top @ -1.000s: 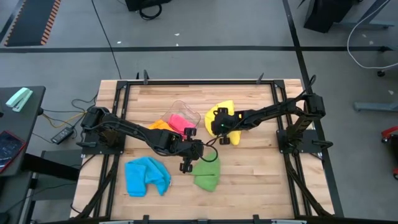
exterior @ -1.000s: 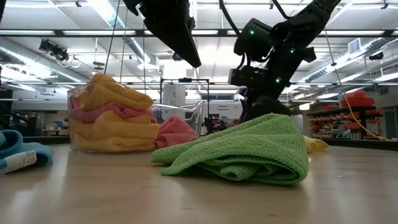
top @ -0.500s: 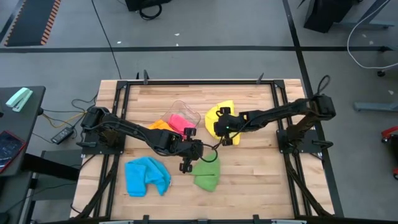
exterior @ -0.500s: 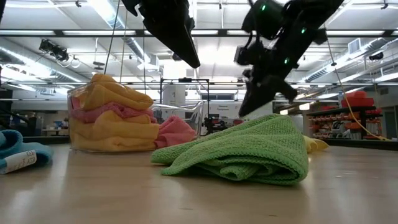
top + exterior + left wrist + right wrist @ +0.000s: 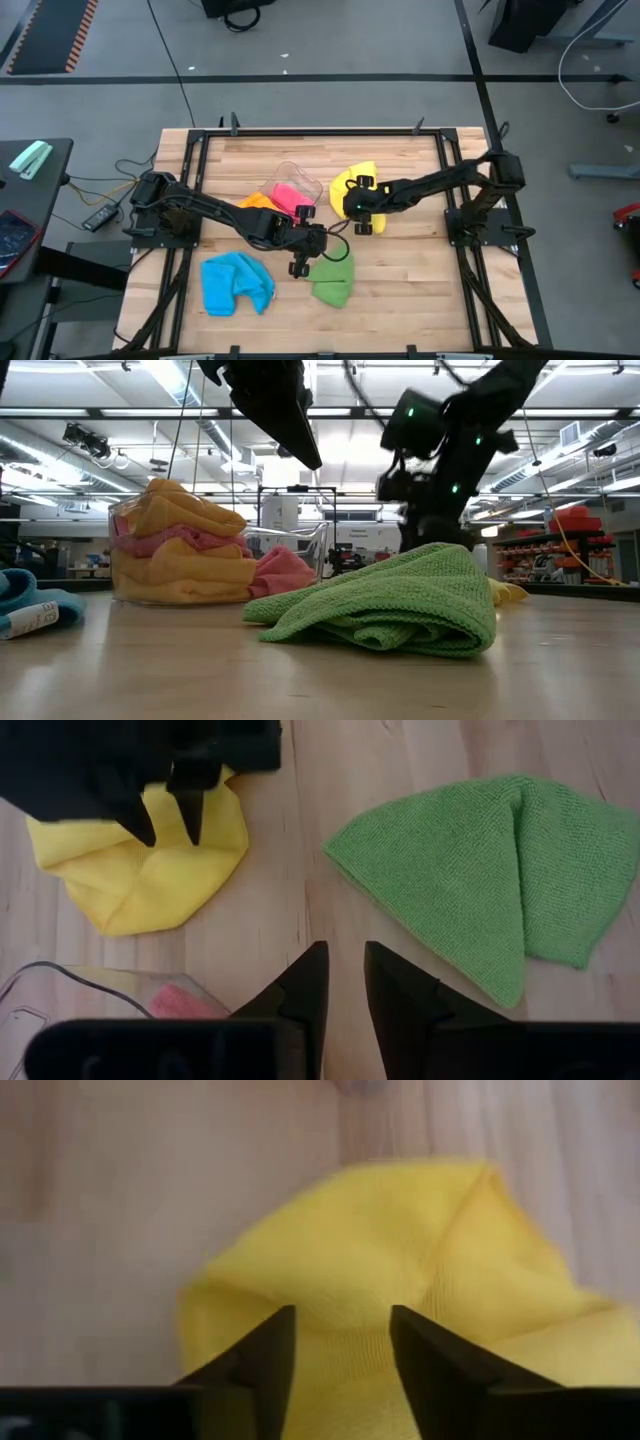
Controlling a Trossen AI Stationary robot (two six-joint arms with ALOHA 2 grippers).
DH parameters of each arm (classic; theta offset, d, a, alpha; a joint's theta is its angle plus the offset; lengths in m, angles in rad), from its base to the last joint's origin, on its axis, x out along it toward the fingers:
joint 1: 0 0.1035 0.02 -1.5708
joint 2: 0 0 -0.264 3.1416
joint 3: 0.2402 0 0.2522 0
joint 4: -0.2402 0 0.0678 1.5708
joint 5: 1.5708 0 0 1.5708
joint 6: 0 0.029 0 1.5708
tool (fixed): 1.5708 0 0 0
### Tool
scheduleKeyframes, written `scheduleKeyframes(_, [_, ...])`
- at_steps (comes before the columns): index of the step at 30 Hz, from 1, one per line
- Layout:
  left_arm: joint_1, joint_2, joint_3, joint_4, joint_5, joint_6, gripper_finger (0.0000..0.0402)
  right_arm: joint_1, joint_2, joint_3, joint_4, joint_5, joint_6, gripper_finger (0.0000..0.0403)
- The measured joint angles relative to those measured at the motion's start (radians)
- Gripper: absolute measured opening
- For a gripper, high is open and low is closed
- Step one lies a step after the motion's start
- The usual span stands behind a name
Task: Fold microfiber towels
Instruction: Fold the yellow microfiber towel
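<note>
A crumpled yellow towel (image 5: 362, 172) lies on the table right of its middle. My right gripper (image 5: 340, 1335) points down over the towel's near left part, fingers open, one on either side of a raised fold (image 5: 345, 1305). The left wrist view also shows that gripper (image 5: 165, 828) above the yellow towel (image 5: 160, 885). A green towel (image 5: 332, 285), folded over, lies near the front. My left gripper (image 5: 345, 960) hovers high just left of it, its fingers narrowly open with nothing between them. A blue towel (image 5: 237, 283) lies bunched at the front left. My right gripper comes at the yellow towel from above, its two fingers (image 5: 265, 1350) astride a raised fold near the towel's near left part. Whether the fingertips touch the cloth I cannot tell. The towel lies on the table.
A clear plastic tub (image 5: 292, 178) with pink and orange towels stands left of the yellow towel; in the low view the tub (image 5: 125, 550) is at the left. Black frame rails run along the table's edges. Bare wood lies at the front right.
My right gripper rose a little and tipped over the yellow towel, then came back down onto it. The yellow towel's outline has shifted slightly under it. My left arm and the green towel have kept still.
</note>
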Motion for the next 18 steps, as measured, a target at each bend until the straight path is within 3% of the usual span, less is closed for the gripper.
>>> scheduleKeyframes(9, [0.0, 0.0, 0.0, -0.001, 0.0, 0.0, 0.0074, -0.026, 0.051, 0.0, 0.001, -0.025, 0.08, 0.0256])
scheduleKeyframes(18, [-0.001, 0.0, 0.0, -0.002, 0.0, -0.001, 0.0079, -0.035, 0.043, 0.006, 0.064, -0.017, 0.077, 0.0275])
